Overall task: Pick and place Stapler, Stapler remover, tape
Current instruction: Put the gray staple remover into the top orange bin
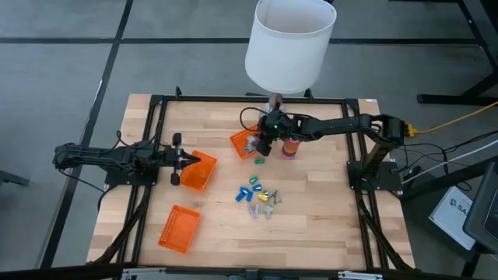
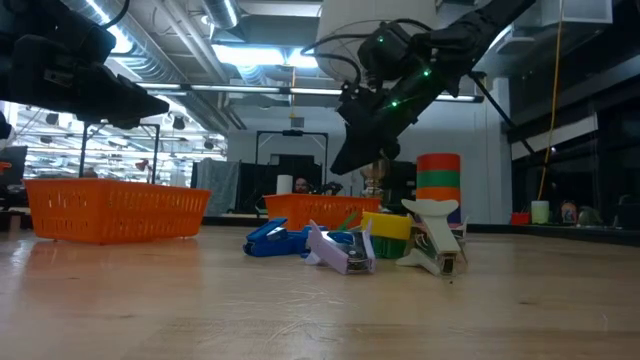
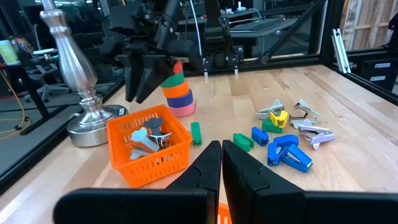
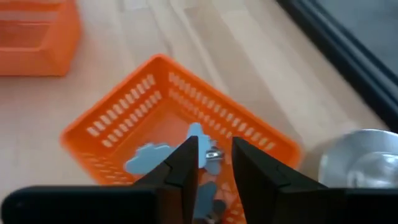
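My right gripper (image 4: 214, 163) stands open above a small orange basket (image 4: 112, 118) that holds several grey-blue staple removers (image 4: 149, 157); nothing is between its fingers. In the high view this gripper (image 1: 264, 145) hangs over that basket (image 1: 243, 142) at the table's far middle. A stack of coloured tape rolls (image 1: 289, 148) stands upright on the table just right of the basket. Blue staplers (image 3: 287, 153) and pale staple removers (image 3: 309, 128) lie loose on the table's middle (image 1: 257, 194). My left gripper (image 3: 221, 152) waits shut at the table's left.
A lamp with a white shade (image 1: 289, 43) and a silver base (image 3: 87, 118) stands behind the small basket. A second orange basket (image 1: 196, 171) sits by the left gripper, and a third (image 1: 179, 228) lies near the front left. Small green pieces (image 3: 196, 132) lie beside the small basket.
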You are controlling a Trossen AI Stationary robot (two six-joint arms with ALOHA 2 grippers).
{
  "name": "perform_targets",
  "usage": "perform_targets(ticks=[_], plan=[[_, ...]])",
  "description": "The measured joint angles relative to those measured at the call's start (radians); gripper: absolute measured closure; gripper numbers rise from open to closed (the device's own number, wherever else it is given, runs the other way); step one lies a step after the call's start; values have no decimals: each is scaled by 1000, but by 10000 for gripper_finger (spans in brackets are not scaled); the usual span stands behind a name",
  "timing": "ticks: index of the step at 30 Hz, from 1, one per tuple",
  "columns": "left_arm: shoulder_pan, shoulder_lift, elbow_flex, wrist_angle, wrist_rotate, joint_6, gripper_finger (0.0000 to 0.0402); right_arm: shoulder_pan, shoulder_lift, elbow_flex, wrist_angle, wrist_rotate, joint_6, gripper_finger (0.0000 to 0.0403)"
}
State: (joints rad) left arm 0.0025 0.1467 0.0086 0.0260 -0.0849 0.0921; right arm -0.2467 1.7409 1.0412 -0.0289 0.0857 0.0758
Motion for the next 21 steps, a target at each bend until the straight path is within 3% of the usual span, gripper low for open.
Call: perform_targets(ticks=[21], plan=[[0,0,0,0,0,0,391,161,-1,12,-76,-38,3,292]])
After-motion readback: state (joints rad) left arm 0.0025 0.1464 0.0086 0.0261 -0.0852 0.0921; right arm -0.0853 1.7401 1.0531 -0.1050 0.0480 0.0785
